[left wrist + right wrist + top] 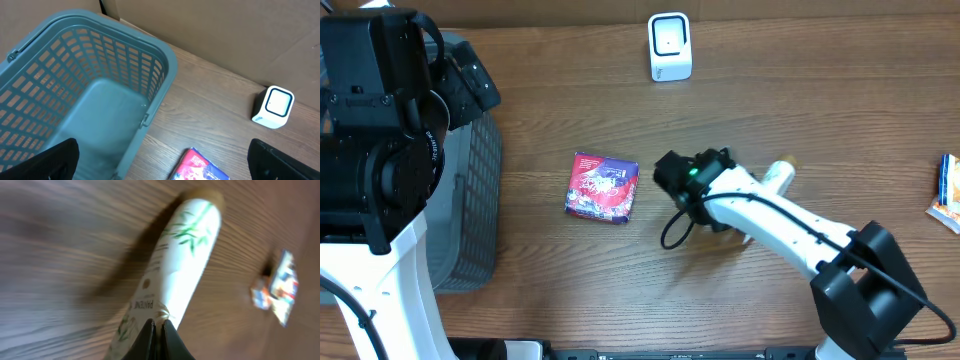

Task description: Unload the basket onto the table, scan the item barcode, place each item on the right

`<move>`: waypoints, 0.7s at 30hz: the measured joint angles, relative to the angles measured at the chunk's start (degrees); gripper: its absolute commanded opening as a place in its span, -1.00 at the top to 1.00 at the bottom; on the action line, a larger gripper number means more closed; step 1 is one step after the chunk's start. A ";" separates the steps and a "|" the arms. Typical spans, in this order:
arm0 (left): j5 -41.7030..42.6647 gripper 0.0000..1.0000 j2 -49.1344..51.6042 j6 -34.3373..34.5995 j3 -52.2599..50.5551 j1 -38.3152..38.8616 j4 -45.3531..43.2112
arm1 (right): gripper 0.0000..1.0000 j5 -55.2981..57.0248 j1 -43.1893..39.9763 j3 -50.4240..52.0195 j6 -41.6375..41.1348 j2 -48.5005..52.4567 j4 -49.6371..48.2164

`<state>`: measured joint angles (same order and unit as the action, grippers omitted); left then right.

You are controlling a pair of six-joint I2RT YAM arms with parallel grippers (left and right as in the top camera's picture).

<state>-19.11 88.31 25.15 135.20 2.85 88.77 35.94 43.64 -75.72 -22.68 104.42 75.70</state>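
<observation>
Bottle smooth, white, cylindrical; basket teal plastic lattice; table woodgrain.

The left gripper hangs wide open, left of the red packet. The right gripper, fingers pressed together, sits near its right side.

The wooden table bears a grey basket at left, a white scanner at the far edge and a pink packet mid-table. A white bottle and a colourful packet lie further right.

Pink packet, white bottle under right arm, scanner
</observation>
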 measured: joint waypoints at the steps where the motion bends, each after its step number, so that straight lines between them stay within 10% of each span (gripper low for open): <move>1: 0.00 -0.99 0.00 0.00 0.00 0.00 0.00 | 0.92 -1.31 0.59 -0.02 1.03 0.00 -0.94; 7: 0.00 -0.99 0.00 0.00 0.00 0.00 0.00 | 0.89 -10.34 2.78 -0.02 11.15 0.02 -2.64; 9: 0.00 -1.00 0.00 0.00 0.00 0.00 0.00 | 0.43 -13.57 2.89 -0.02 13.68 0.11 -3.19; 13: 0.00 -0.99 0.00 0.00 0.00 0.00 0.00 | 0.32 -19.43 2.91 -0.02 13.86 0.22 -7.76; 17: 0.00 -1.00 0.00 0.00 0.00 0.00 0.00 | 0.93 -22.45 2.91 -0.92 7.80 0.33 -8.04; 21: 0.00 -1.00 0.00 0.00 0.00 0.00 0.00 | 0.93 -23.82 2.54 -7.37 -1.22 0.61 -2.71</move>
<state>-19.11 88.31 25.15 135.20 2.85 88.77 12.12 46.17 -83.09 -23.90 105.03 72.99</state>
